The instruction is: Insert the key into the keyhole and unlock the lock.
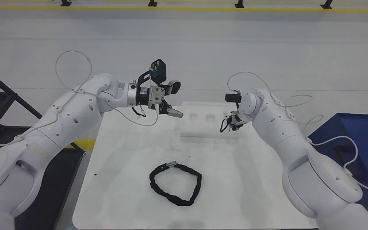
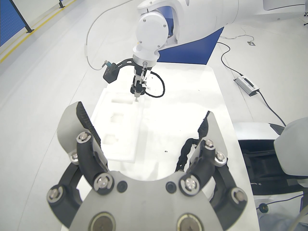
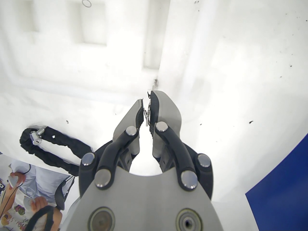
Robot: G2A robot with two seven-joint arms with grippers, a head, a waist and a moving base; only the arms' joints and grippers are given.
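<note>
A black fabric-covered chain lock (image 1: 175,183) lies in a loop on the white table (image 1: 115,172); its silver lock cylinder (image 3: 36,137) with the keyhole shows at one end. My right gripper (image 3: 146,106) is shut on a small metal key (image 3: 146,117), held just above the edge of a white foam tray (image 1: 201,129). In the top view the right gripper (image 1: 225,125) hangs by the tray's right end, well away from the lock. My left gripper (image 1: 175,99) stands open and holds nothing, above the tray's left end. From the left wrist view the chain (image 2: 185,150) lies behind one finger (image 2: 208,131).
The foam tray (image 2: 120,131) has several rectangular recesses; a small ring (image 3: 86,3) lies in one. A blue bin (image 1: 345,129) stands off the table's right side. A person's hand with a controller shows past the table edge (image 3: 36,202).
</note>
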